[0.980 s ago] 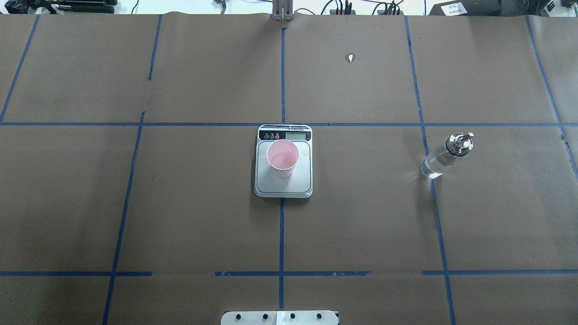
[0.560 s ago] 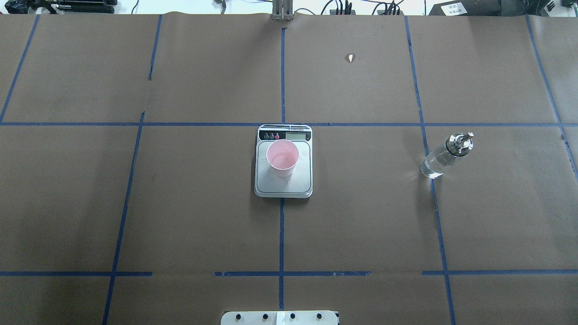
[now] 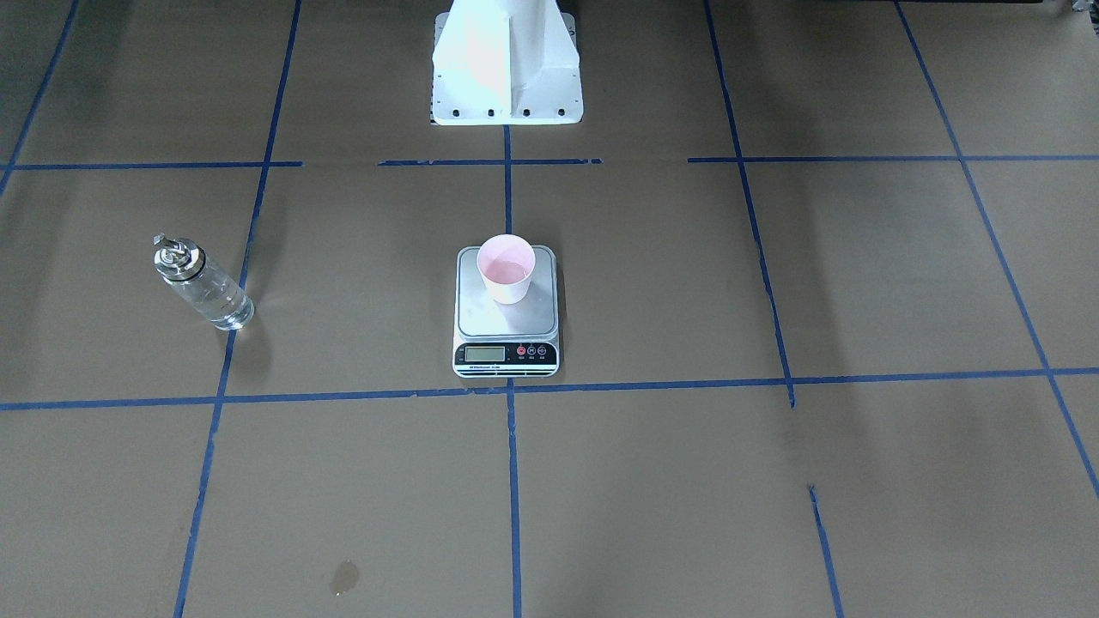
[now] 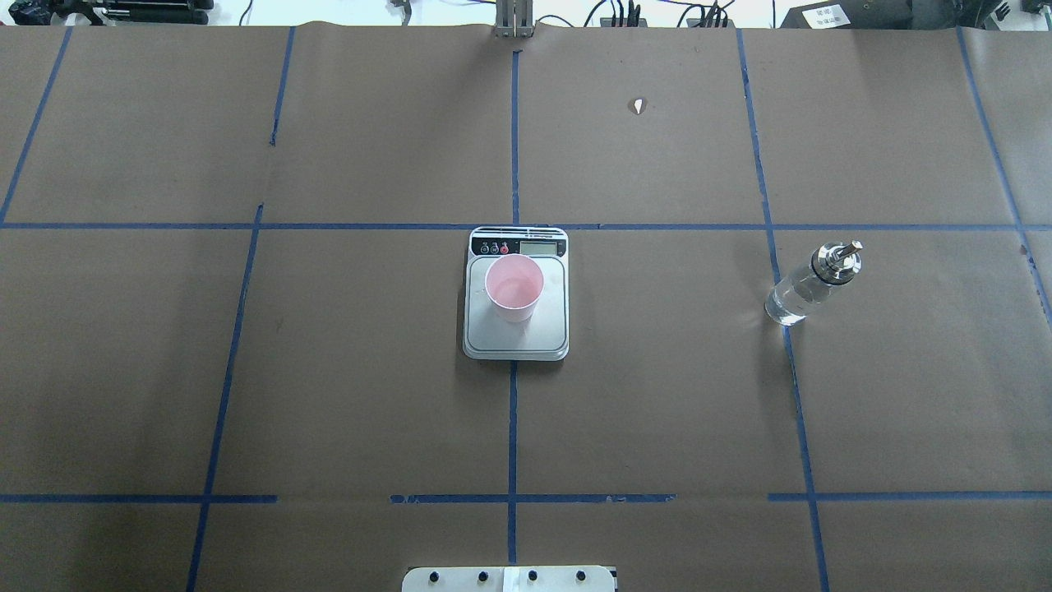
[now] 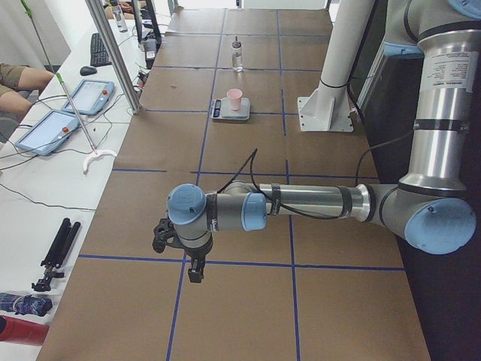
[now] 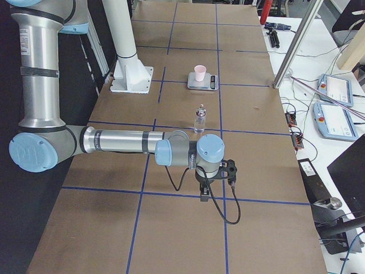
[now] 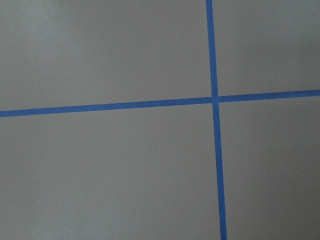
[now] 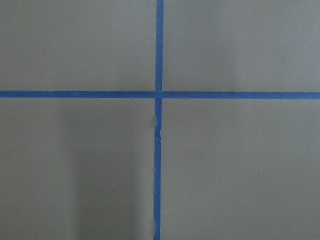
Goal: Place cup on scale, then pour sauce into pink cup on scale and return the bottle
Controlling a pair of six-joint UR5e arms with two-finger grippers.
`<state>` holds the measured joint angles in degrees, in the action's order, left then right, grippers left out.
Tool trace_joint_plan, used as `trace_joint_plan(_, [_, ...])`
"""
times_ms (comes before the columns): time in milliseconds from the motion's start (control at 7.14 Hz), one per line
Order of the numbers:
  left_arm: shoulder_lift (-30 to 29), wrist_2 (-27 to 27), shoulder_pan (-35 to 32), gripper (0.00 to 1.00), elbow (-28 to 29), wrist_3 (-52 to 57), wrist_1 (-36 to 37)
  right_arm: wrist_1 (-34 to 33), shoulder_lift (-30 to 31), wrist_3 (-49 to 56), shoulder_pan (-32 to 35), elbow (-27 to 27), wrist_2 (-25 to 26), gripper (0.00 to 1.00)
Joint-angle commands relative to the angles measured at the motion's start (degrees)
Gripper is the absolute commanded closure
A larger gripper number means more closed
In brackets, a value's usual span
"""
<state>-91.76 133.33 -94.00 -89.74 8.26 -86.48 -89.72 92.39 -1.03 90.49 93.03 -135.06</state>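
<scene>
bottle [image 4: 809, 284] stood upright, way nearer your right gripper [image 6: 203, 194] than left gripper [image 5: 195, 269] | cup [image 4: 514, 288] sat on scale [image 4: 542, 337] | how open either was: couldn't tell tbh

Arms: your left arm [image 5: 308, 201] and right arm [image 6: 120, 141] are silver tubes with pale-blue joint caps [image 5: 186, 204].
Cables [image 5: 239, 167]: black.
Pedestal [image 3: 506, 60]: white, screw-dotted.

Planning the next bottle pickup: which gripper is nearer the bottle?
Right. The right gripper hangs near the bottle, toward the table's right end; the left gripper hangs far off at the opposite end, beyond the scale.
</scene>
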Motion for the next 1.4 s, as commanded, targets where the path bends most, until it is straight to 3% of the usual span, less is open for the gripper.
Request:
trace_joint_plan(0, [0.0, 0.0, 0.0, 0.0, 0.0, 0.0, 0.0, 0.0, 0.3, -0.6, 0.2, -0.5, 1.1, 0.0])
trace_joint_plan(980, [0.2, 0.2, 0.0, 0.0, 0.1, 0.7, -0.2, 0.0, 0.2, -0.8, 1.3, -1.6, 1.1, 0.0])
trace_joint_plan(1260, [0.4, 0.2, 0.0, 0.0, 2.4, 0.5, -3.6, 0.0, 0.1, -0.8, 1.3, -1.6, 0.9, 0.0])
